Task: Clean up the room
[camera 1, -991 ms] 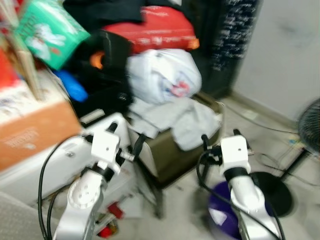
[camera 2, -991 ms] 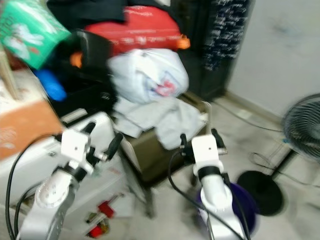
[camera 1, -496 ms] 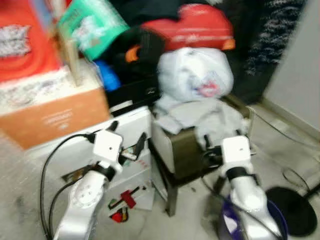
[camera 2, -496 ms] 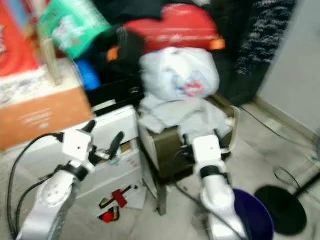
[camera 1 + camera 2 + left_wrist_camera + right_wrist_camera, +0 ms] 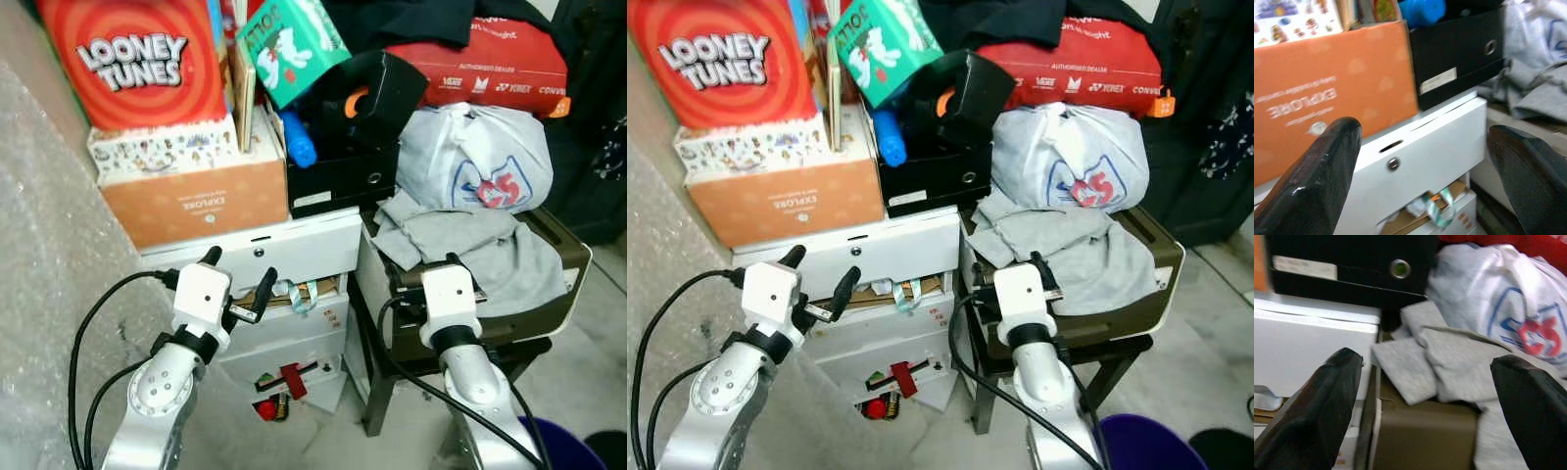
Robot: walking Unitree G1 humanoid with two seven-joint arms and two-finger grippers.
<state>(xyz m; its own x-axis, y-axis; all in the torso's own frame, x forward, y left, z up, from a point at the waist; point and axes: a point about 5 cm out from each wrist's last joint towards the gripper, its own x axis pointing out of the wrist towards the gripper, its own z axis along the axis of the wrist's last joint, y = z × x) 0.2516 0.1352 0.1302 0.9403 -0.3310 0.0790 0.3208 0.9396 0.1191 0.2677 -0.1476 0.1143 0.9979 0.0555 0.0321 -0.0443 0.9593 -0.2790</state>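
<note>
Leftmost, Looney Tunes box (image 5: 137, 64) tops orange carton (image 5: 196, 201). Left tool (image 5: 238, 284) fingers spread wide, empty, facing white drawer unit (image 5: 294, 245). Black box (image 5: 343, 181) above it, just right of carton. Grey cloth (image 5: 470, 245) crumpled on brown stool (image 5: 563, 294), long axis running left-right, one end hanging over front edge. White bag (image 5: 480, 162) just behind cloth. Right tool (image 5: 1425, 382) wide, empty, just before cloth.

Bright, even indoor light; head views sharp, wrist views softly blurred, no harsh glare.
</note>
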